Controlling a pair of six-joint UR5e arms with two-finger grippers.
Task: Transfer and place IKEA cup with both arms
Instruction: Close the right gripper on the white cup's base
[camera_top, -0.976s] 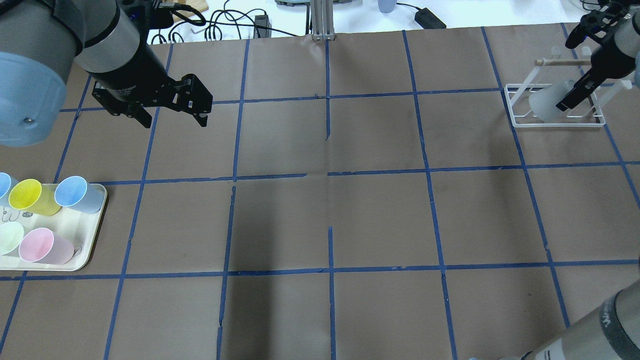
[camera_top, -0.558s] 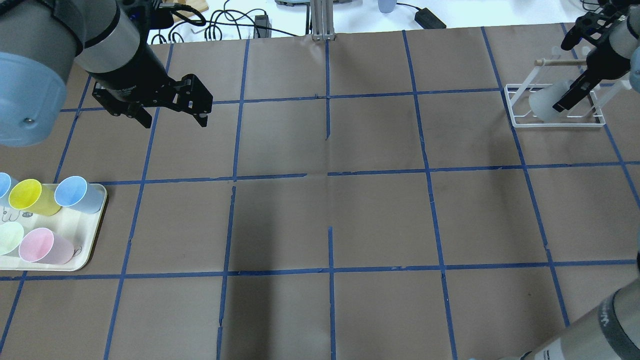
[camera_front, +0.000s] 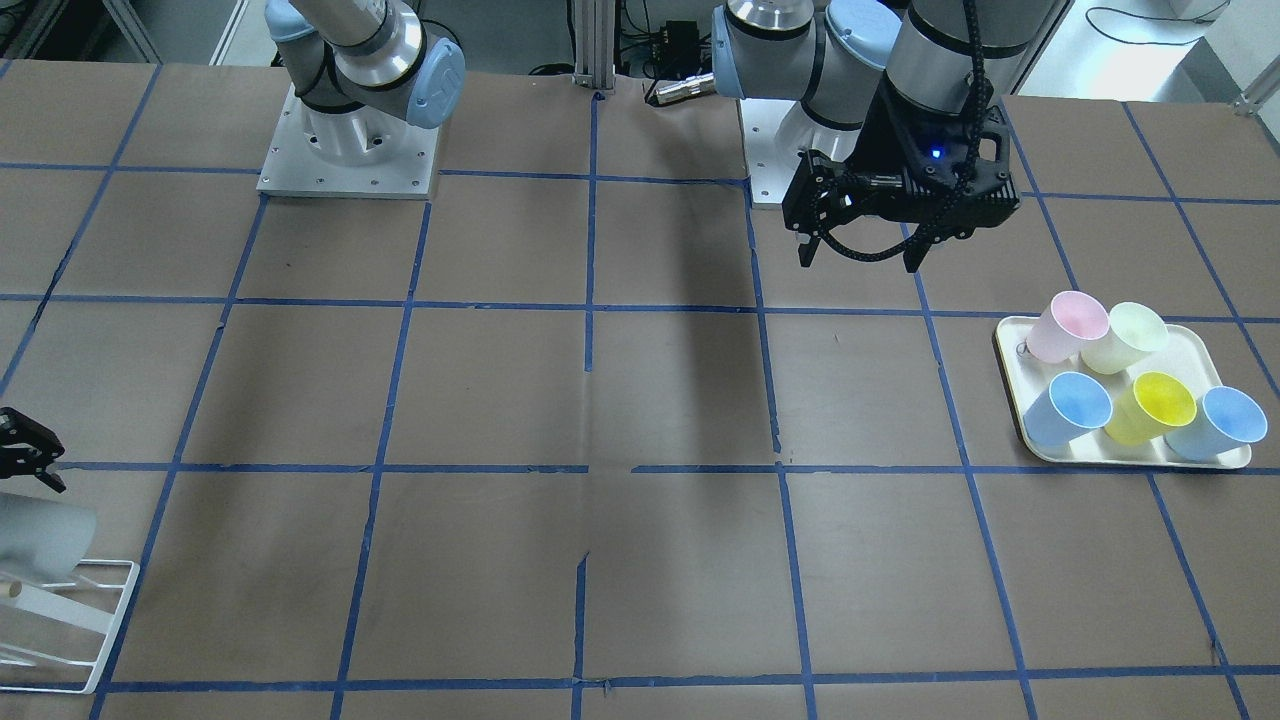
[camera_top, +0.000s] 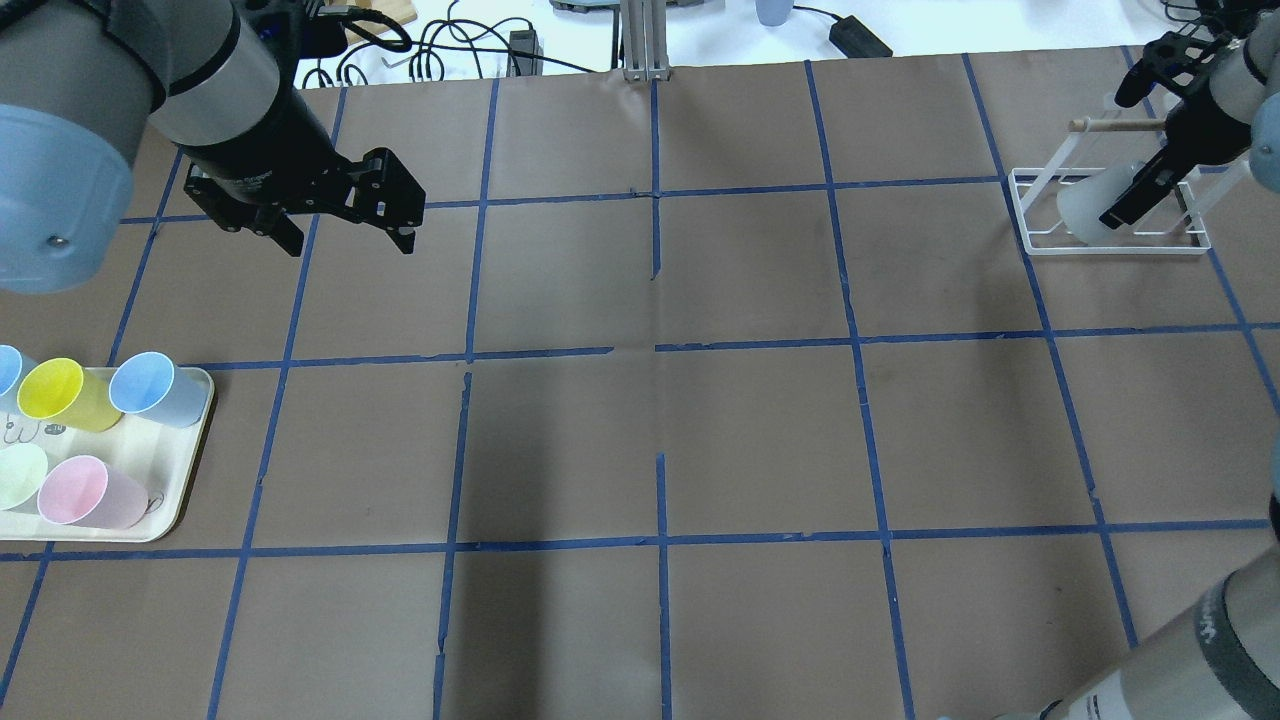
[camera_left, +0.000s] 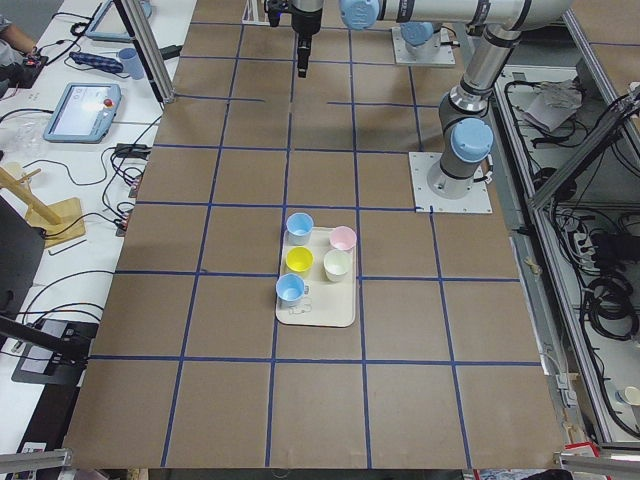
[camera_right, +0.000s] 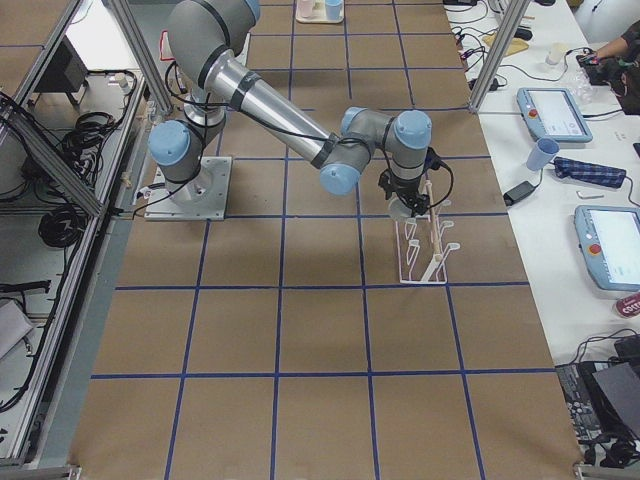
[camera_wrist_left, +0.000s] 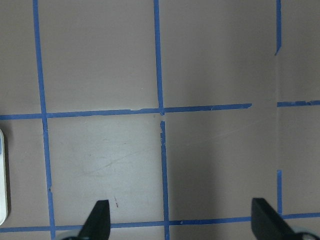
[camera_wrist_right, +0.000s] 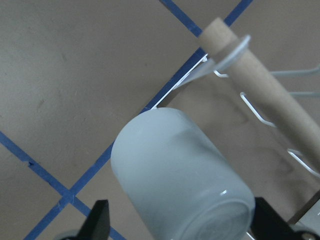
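The IKEA cup (camera_wrist_right: 180, 175) lies tilted on the white wire rack (camera_top: 1021, 212), its base turned up toward the right arm (camera_right: 270, 100). That arm's jaws stand spread wide on either side of the cup without clamping it. The cup looks seated, and the step in hand is probably the approach to grasp it. The jaws should move in a little further and close on the cup, without dragging its wall. The rack's wooden dowel (camera_wrist_right: 260, 80) runs just beside the cup and is the likeliest snag, along with the wire prongs under it. Well apart from the rack, the left arm (camera_top: 200, 70) hovers over bare tabletop (camera_top: 760, 440), its jaws open and empty. Farthest from the rack is the tray (camera_top: 195, 440) of coloured cups (camera_top: 75, 490).
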